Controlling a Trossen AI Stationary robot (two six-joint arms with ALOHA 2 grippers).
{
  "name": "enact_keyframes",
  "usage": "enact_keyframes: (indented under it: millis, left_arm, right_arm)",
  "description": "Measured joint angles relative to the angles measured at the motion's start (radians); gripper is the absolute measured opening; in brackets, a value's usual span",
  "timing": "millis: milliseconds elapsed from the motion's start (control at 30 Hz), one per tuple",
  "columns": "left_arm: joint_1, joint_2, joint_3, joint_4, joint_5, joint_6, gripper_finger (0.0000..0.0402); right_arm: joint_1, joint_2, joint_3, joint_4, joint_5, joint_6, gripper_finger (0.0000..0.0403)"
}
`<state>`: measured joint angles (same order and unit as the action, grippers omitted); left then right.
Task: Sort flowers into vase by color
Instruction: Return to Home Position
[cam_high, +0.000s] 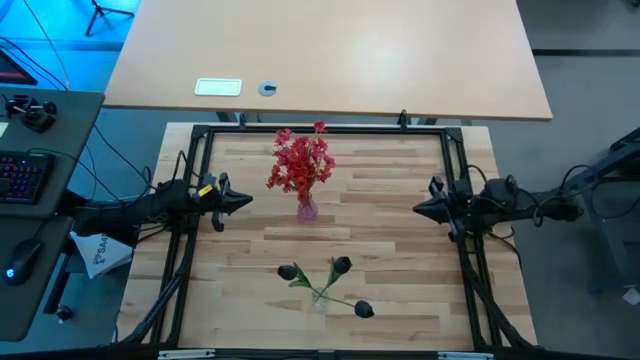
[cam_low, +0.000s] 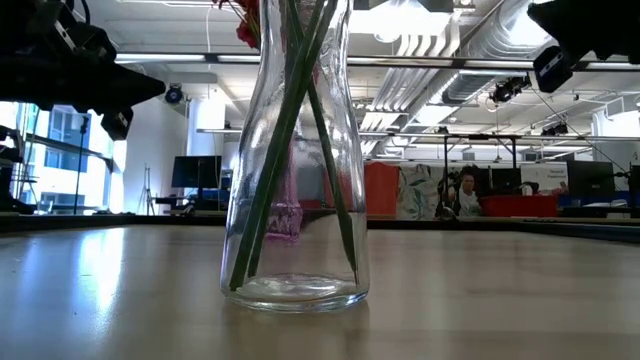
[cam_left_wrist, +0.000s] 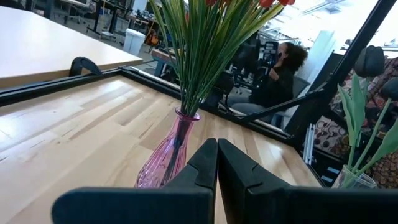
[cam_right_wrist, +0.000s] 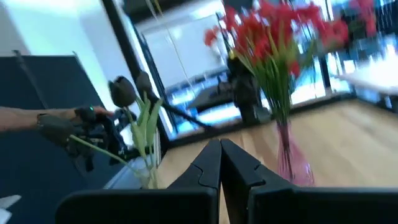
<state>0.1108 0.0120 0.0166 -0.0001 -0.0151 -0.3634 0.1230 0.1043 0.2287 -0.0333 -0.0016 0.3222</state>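
Note:
The red flower bunches (cam_high: 300, 163) stand with their green stalks in a small pink glass vase (cam_high: 307, 209) at the table's middle, toward the far side; the vase (cam_left_wrist: 163, 158) shows close in the left wrist view. The dark blooms (cam_high: 340, 266) sit with their stalks in a clear glass vase (cam_high: 321, 296) near the table's near edge, one bloom (cam_high: 363, 309) drooping low; the clear vase (cam_low: 296, 170) fills the low view. My left gripper (cam_high: 246, 201) hovers shut, left of the pink vase. My right gripper (cam_high: 418, 208) hovers shut to its right. Both hold nothing.
A black frame (cam_high: 322, 128) rims the wooden table. Beyond the far edge lies a tan desk with a white label (cam_high: 218, 87). A keyboard (cam_high: 22, 175) sits off to the left. A person (cam_left_wrist: 281, 73) sits in the room beyond. Bare wood lies between the two vases.

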Motion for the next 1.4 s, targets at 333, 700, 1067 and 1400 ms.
enact_keyframes:
  millis: [333, 700, 1067, 1400]
  left_arm:
    - [0.000, 0.000, 0.000, 0.000, 0.000, 0.000, 0.0000]
    - [0.000, -0.009, 0.000, 0.001, 0.003, 0.000, 0.0000]
    - [-0.001, -0.008, -0.001, 0.000, 0.003, 0.000, 0.0000]
    - [-0.003, -0.008, -0.004, 0.008, 0.003, 0.000, 0.0000]
  right_arm:
    - [0.004, -0.066, -0.217, 0.193, -0.176, 0.016, 0.0000]
    - [0.004, -0.060, -0.218, 0.069, -0.158, 0.017, 0.0000]
    - [0.030, -0.104, -0.219, 0.091, -0.126, 0.017, 0.0000]
    - [0.035, -0.090, -0.219, 0.066, -0.122, 0.017, 0.0000]
